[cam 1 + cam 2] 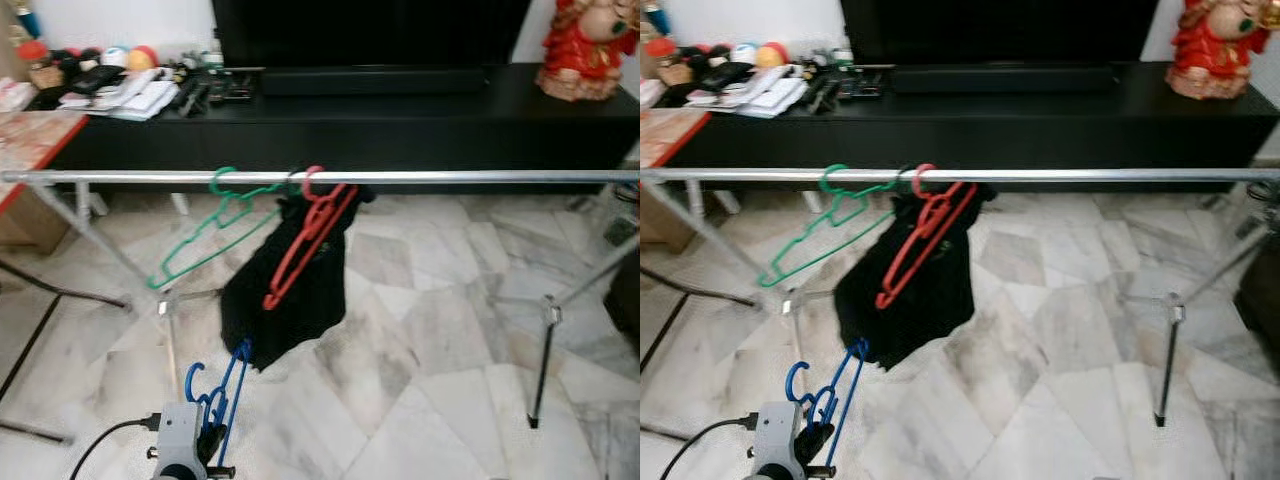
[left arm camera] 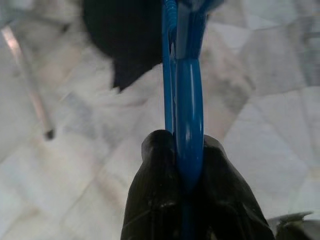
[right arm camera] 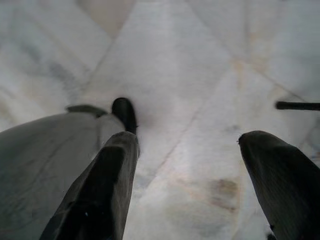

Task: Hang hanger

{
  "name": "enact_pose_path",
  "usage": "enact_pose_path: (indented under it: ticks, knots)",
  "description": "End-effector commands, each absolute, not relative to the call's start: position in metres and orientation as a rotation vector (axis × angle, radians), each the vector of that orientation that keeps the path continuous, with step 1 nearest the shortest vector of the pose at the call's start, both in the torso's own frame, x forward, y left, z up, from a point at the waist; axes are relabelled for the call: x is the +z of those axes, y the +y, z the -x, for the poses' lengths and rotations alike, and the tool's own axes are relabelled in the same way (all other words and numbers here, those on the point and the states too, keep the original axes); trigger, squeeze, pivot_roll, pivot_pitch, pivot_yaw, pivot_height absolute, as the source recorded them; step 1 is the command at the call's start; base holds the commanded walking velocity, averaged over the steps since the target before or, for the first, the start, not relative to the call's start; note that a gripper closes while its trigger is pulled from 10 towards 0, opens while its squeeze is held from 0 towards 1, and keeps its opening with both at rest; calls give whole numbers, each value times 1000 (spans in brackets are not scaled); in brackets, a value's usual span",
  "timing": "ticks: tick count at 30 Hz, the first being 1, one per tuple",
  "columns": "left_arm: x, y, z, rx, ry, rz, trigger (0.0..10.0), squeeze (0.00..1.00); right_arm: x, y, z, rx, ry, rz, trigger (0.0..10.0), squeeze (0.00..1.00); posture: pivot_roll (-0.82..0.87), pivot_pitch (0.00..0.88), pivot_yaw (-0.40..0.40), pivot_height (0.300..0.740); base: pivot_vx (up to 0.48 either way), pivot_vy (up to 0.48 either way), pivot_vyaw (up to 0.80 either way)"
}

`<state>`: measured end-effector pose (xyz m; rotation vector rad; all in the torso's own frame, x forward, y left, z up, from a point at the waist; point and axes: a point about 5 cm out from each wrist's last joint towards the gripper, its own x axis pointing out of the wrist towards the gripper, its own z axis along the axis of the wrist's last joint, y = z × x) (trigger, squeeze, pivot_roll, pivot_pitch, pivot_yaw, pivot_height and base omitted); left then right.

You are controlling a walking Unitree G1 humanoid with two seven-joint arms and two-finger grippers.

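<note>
A silver rail (image 1: 450, 177) spans the view in front of a black TV bench. A green hanger (image 1: 215, 228) and a red hanger (image 1: 308, 232) hang from it, with a black garment (image 1: 300, 290) draped behind the red one. My left gripper (image 1: 212, 440) is low at the front left, shut on a blue hanger (image 1: 226, 392) held upright below the rail. In the left wrist view the two black fingers (image 2: 155, 200) pinch the blue hanger (image 2: 187, 115) bar. My right gripper (image 3: 187, 165) hangs open over the marble floor.
The rail's tripod legs (image 1: 545, 350) stand on the marble floor at right and left (image 1: 165, 320). The black bench (image 1: 400, 125) carries clutter (image 1: 130, 85) at left and a red figurine (image 1: 585, 50) at right. A reddish table edge (image 1: 30, 140) sits far left.
</note>
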<state>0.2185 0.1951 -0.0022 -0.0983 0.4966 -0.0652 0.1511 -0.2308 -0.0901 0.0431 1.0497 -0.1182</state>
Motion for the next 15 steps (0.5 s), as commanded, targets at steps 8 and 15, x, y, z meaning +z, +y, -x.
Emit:
enact_pose_path:
  ticks: [8,15]
  knots:
    - [-5,197,-214,-64,512,81,10000,0,-96,-223,-141,-105,1093,-56,10000,0,-49,204,24,740,0,-406,-84]
    - [-4,196,-215,-66,511,79,10000,0,-97,-218,-143,-101,1090,-60,10000,0,-46,208,25,740,0,-411,0]
